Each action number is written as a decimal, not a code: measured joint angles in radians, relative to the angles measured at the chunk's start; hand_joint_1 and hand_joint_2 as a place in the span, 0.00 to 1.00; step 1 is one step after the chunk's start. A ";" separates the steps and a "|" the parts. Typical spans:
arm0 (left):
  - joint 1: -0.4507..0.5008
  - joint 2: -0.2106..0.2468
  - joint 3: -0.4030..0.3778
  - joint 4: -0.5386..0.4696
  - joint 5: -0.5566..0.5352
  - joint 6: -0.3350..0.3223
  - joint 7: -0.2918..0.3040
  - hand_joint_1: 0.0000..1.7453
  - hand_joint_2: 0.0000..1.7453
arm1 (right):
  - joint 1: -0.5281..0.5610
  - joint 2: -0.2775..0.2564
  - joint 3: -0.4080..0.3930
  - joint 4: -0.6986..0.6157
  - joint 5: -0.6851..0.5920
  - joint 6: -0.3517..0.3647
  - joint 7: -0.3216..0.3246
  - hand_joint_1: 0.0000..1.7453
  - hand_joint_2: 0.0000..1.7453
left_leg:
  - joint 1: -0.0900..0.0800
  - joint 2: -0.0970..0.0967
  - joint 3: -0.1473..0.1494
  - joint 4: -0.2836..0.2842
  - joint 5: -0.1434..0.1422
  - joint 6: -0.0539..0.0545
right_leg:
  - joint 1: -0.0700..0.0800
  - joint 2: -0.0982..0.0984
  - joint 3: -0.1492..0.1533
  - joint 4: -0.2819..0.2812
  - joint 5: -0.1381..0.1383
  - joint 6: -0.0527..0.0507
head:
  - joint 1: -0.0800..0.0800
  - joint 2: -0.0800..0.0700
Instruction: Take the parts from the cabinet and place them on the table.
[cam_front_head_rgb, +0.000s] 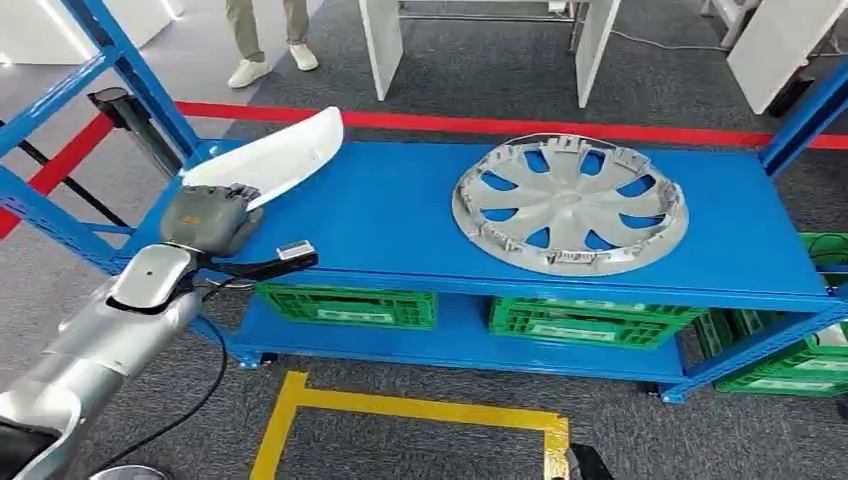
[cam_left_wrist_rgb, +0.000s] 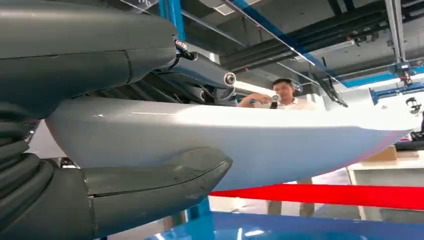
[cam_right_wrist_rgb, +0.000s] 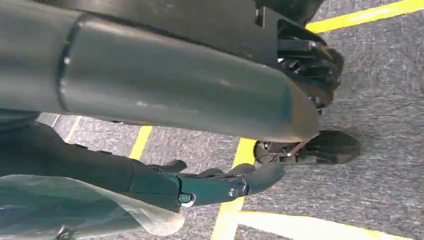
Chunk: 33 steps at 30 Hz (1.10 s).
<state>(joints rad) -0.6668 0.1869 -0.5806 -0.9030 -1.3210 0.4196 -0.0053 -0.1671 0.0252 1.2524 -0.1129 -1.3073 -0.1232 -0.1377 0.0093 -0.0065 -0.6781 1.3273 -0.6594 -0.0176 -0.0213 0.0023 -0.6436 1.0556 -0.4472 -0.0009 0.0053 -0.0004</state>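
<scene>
The left hand grips a white panel at its near end, thumb under and fingers over, holding it just above the left corner of the blue table. The panel looks light, thin, stiff and glossy, so it may slip; a hold nearer its middle would likely steady the long free end. A silver hubcap lies flat on the table, well apart. The right hand hangs over the floor, fingers loosely apart, holding nothing.

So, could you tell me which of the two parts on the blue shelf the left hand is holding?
The white curved panel, gripped by the left hand; the silver wheel cover lies untouched.
</scene>
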 joint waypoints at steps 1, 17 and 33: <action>0.004 0.002 0.000 0.000 0.000 0.000 0.000 1.00 1.00 | 0.000 0.000 0.001 0.000 0.000 -0.002 0.000 0.00 0.00 | 0.000 0.000 0.002 0.011 0.005 0.003 | 0.003 -0.001 -0.004 0.000 0.004 -0.001 | 0.000 0.000; 0.021 0.029 0.006 -0.034 0.016 0.008 -0.002 1.00 1.00 | -0.007 0.007 0.015 -0.003 -0.002 -0.011 0.003 0.00 0.00 | -0.012 0.007 0.067 -0.336 0.248 0.053 | 0.008 -0.004 -0.085 0.263 -0.112 0.053 | 0.005 0.000; 0.042 0.034 0.031 -0.059 0.042 0.044 -0.029 1.00 1.00 | -0.019 0.003 0.015 -0.002 -0.028 -0.082 0.036 0.00 0.00 | -0.006 0.004 -0.028 -0.013 0.123 -0.001 | 0.014 -0.007 0.013 -0.039 0.013 -0.009 | -0.005 0.000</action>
<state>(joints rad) -0.6246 0.2205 -0.5497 -0.9617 -1.2791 0.4635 -0.0343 -0.1864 0.0286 1.2676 -0.1148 -1.3355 -0.2053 -0.1019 0.0033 -0.0023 -0.7059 1.3146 -0.5359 -0.0191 -0.0074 -0.0048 -0.6309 1.0168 -0.4341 -0.0100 0.0004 -0.0004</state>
